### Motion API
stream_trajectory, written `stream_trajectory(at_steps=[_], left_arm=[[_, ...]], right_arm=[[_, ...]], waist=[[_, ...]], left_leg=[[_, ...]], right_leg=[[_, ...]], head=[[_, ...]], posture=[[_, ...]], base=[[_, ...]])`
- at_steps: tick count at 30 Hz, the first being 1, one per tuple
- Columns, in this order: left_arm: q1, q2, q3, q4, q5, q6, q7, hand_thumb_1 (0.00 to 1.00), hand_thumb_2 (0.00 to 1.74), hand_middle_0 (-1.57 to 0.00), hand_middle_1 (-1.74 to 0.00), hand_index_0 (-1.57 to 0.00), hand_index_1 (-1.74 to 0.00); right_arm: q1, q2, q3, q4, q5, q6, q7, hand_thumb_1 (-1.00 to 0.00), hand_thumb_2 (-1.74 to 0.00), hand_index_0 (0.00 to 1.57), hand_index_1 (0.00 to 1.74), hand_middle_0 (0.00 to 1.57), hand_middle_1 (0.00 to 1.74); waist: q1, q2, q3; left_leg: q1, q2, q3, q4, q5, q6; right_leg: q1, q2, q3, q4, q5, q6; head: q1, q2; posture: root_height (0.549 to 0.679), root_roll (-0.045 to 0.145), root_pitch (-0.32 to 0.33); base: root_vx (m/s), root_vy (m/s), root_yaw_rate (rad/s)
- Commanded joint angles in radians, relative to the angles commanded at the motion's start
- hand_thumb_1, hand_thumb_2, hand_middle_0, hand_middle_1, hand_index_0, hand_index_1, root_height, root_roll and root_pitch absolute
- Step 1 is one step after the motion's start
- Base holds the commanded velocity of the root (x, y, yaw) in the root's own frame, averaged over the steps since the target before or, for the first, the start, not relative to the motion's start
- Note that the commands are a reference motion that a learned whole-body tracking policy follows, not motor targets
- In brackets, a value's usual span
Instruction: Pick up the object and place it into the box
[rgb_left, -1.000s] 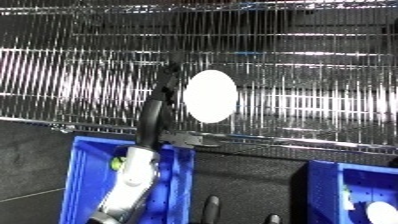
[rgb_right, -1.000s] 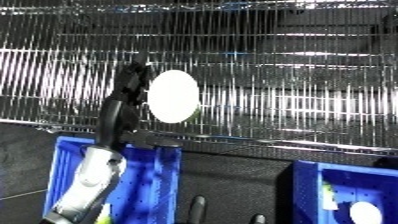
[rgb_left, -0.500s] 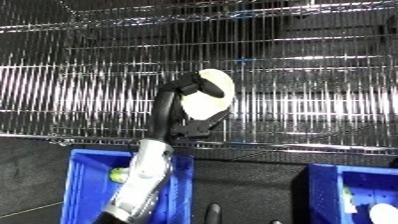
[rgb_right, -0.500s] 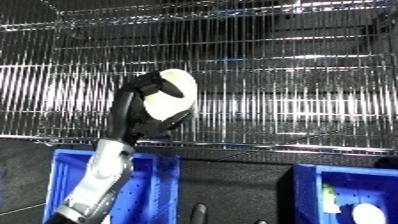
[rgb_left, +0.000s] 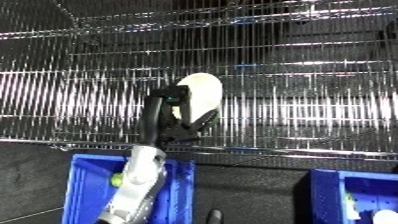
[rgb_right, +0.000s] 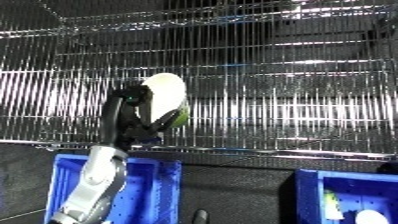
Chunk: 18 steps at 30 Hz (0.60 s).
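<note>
Gripping a pale oval object (rgb_left: 202, 91), left robot hand (rgb_left: 169, 117) curled round it, above blue bin (rgb_left: 84, 172)

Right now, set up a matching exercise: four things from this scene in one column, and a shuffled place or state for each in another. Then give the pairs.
Things:
1. left hand
2. pale round object
3. left blue bin
4. right blue bin

Places or states:
A. at the lower right corner, below the wire shelf
B. fingers curled round the object
C. under the raised forearm
D. held up in front of the wire shelf

Pairs: 1-B, 2-D, 3-C, 4-A
</note>
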Motion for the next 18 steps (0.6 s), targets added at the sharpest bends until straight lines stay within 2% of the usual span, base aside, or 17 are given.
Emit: stream_trajectory(at_steps=[5,11,15,18], left_arm=[[0.105,0.015,0.054,-0.119,-0.027,-0.062,0.003,1.00,1.74,-1.57,-1.74,-1.57,-1.74],[0.263,0.050,0.161,-0.281,-0.010,-0.133,0.049,1.00,1.74,-1.57,-1.74,-1.57,-1.74],[0.355,0.072,0.232,-0.353,0.009,-0.163,0.103,1.00,1.74,-1.57,-1.74,-1.57,-1.74],[0.419,0.078,0.286,-0.366,-0.019,-0.174,0.139,1.00,1.74,-1.57,-1.74,-1.57,-1.74]], right_arm=[[0.033,-0.001,-0.032,-0.003,0.009,-0.013,-0.023,0.00,0.00,0.00,0.00,0.00,0.00],[0.086,0.000,-0.081,0.013,0.028,-0.045,-0.029,0.00,0.00,0.00,0.00,0.00,0.00],[0.122,0.001,-0.105,0.025,0.041,-0.070,-0.024,0.00,0.00,0.00,0.00,0.00,0.00],[0.136,0.001,-0.119,0.040,0.053,-0.081,-0.021,0.00,0.00,0.00,0.00,0.00,0.00]], waist=[[0.034,0.031,0.000],[0.086,0.066,0.000],[0.116,0.082,0.000],[0.136,0.093,0.000]], left_leg=[[0.013,-0.020,-0.015,-0.017,0.009,0.0005],[0.026,-0.046,-0.043,-0.033,0.018,0.0014],[0.028,-0.059,-0.058,-0.038,0.023,0.0022],[0.029,-0.068,-0.068,-0.042,0.028,0.0017]], right_leg=[[0.014,-0.0178,-0.014,-0.004,-0.003,-0.0035],[0.039,-0.0385,-0.043,-0.007,-0.011,-0.0091],[0.048,-0.0478,-0.061,0.001,-0.021,-0.0137],[0.056,-0.0526,-0.073,0.007,-0.029,-0.0179]], head=[[0.052,-0.007],[0.097,-0.018],[0.111,-0.024],[0.105,-0.033]], posture=[[0.649,0.034,0.067],[0.651,0.043,0.059],[0.652,0.047,0.056],[0.652,0.049,0.053]], base=[[-0.023,-0.015,0.174],[-0.024,-0.038,0.206],[-0.026,-0.037,0.183],[-0.026,-0.030,0.175]])
